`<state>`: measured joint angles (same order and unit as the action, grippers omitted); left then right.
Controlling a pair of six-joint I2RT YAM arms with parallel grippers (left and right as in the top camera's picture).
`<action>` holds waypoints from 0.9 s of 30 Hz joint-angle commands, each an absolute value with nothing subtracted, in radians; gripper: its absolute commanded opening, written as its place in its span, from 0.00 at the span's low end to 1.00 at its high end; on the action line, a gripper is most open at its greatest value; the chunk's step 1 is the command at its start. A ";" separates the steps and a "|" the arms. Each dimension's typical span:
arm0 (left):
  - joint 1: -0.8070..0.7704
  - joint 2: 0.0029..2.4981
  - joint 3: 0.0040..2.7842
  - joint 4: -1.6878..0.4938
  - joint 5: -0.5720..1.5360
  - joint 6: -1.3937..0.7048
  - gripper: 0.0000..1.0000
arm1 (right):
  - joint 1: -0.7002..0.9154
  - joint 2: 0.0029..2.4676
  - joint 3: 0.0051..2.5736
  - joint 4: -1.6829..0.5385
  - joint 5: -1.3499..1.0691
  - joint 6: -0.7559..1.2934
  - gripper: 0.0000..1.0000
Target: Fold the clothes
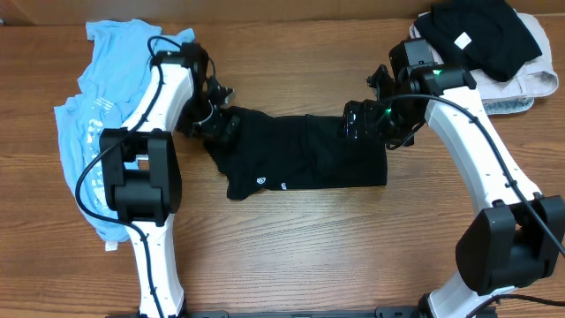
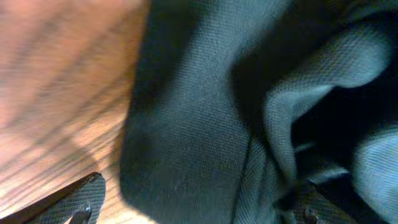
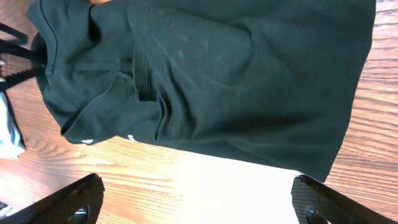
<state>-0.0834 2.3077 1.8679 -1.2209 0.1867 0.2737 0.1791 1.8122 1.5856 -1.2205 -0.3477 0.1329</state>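
1. Overhead.
   - The black shirt (image 1: 305, 155) lies mid-table (image 1: 353, 256) as a rough rectangle. Its left end is bunched, and the logo is at the near edge.
   - The left gripper (image 1: 214, 119) sits at the far-left corner and the right gripper (image 1: 364, 122) at the far-right corner.
   - The light-blue tee (image 1: 88, 115) is spread loose at the left, not yet folded.
   - A folded stack (image 1: 481, 40) sits far right (dark piece on a pale one).
2. Left wrist.
   - The fingers (image 2: 81, 202) are spread wide, with ridged black cloth between them and nothing pinched.
   - Judgement: go lower and take every layer of the ridge, or the underside will trail.
3. Right wrist.
   - The fingers (image 3: 78, 199) are wide and high above the shirt, near its far edge.
   - Judgement: lower to that edge, pinch near the corner, then lift both ends level so the fold lands square.
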 commanded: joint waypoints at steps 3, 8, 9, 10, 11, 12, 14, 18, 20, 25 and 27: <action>-0.084 2.302 1.768 -1.143 0.222 0.319 0.83 | 0.183 1.790 1.604 -1.217 -0.338 0.123 1.00; -0.085 2.302 1.714 -1.087 0.222 0.318 0.32 | 0.184 1.790 1.604 -1.213 -0.338 0.123 1.00; -0.085 2.302 1.707 -1.082 0.222 0.318 0.20 | 0.184 1.790 1.604 -1.210 -0.338 0.123 1.00; -0.085 2.302 1.703 -1.080 0.222 0.318 0.12 | 0.184 1.790 1.604 -1.206 -0.338 0.123 1.00; -0.085 2.302 1.703 -1.080 0.222 0.317 0.04 | 0.184 1.791 1.604 -1.199 -0.338 0.123 1.00; -0.085 2.302 1.703 -1.080 0.223 0.311 0.04 | 0.184 1.792 1.604 -1.190 -0.338 0.123 0.93; -0.085 2.301 1.718 -1.085 0.229 0.310 0.04 | 0.184 1.795 1.602 -1.176 -0.338 0.123 0.86; -0.084 2.297 1.821 -1.179 0.229 0.308 0.04 | 0.186 1.796 1.570 -1.115 -0.339 0.129 0.33; -0.084 2.296 1.898 -1.246 0.229 0.302 0.04 | 0.187 1.801 1.547 -1.076 -0.339 0.139 0.16; -0.086 2.295 2.112 -1.401 0.231 0.261 0.04 | 0.187 1.838 1.477 -0.977 -0.347 0.197 0.04; -0.086 2.295 2.201 -1.459 0.248 0.254 0.04 | 0.188 1.866 1.451 -0.948 -0.350 0.218 0.04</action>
